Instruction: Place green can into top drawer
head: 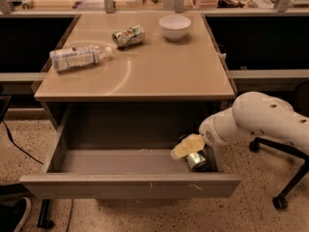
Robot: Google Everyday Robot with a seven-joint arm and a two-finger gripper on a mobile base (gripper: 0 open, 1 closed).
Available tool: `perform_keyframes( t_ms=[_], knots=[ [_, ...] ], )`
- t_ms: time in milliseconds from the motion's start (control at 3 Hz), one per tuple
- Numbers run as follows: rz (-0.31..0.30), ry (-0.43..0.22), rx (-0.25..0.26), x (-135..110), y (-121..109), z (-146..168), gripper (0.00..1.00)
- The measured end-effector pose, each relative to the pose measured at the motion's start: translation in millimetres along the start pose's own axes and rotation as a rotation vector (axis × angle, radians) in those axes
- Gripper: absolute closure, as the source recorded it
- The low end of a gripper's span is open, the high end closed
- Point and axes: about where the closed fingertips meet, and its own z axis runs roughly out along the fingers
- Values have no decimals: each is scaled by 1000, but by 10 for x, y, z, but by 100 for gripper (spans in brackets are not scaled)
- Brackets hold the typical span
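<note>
With the top drawer (130, 185) pulled fully open beneath the tan bench (159, 76), my robot's gripper (183, 148) sits low inside the drawer's right end, just behind the scuffed grey front panel. The white arm (260, 120) reaches in from the right, over the drawer's side wall. The green can (198, 160) lies inside the drawer near its front right corner. It is tucked directly under the gripper and touching it, with one silver end turned toward the camera. From this angle I cannot tell whether the gripper is clamped on the can or merely resting against it. On the bench top, a clear plastic bottle (77, 57) lies on its side near the left edge. A second can (128, 36), silver-white with red and green marks, lies on its side farther back, near the middle. A white bowl (175, 26) stands upright just to the right of it, close to the back edge. The three items are well apart from the drawer's contents. To the right of the drawer, a black chair leg with a castor (279, 202) rests on the speckled floor (260, 211) below the arm.
</note>
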Motion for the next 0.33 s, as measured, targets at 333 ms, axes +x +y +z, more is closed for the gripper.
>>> perform_keyframes(
  t_ms=[333],
  knots=[
    [0,0,0,0,0,0,0]
  ],
)
